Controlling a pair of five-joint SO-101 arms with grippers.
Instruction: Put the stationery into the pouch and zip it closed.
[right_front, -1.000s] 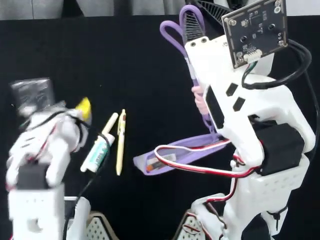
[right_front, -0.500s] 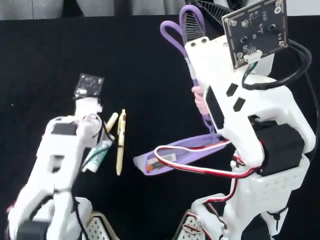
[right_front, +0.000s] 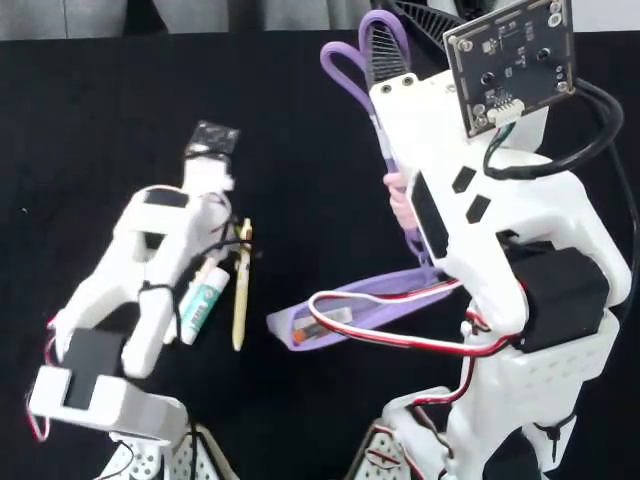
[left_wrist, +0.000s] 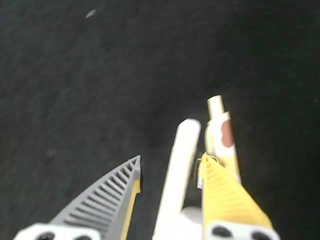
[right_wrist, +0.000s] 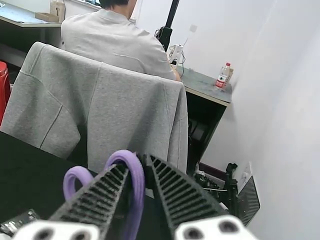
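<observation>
Left gripper (left_wrist: 171, 161): jaws apart above the black table (right_front: 100, 130), a white cylindrical marker (left_wrist: 180, 145) between them and a yellow pen (left_wrist: 220, 131) just beside one finger. Right gripper (right_wrist: 136, 165): clamped on the raised loop strap (right_wrist: 132, 195) of the purple fabric pouch (right_front: 395, 297). The pouch body lies open on the table, near a green-and-white tube (right_front: 200, 305).

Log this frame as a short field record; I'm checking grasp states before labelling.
left gripper: jaws open, astride white pen
right gripper: shut on pouch strap, held up
pouch: lying on table, mouth open
outside pouch: yellow pen, white-green tube, side by side under the left arm
</observation>
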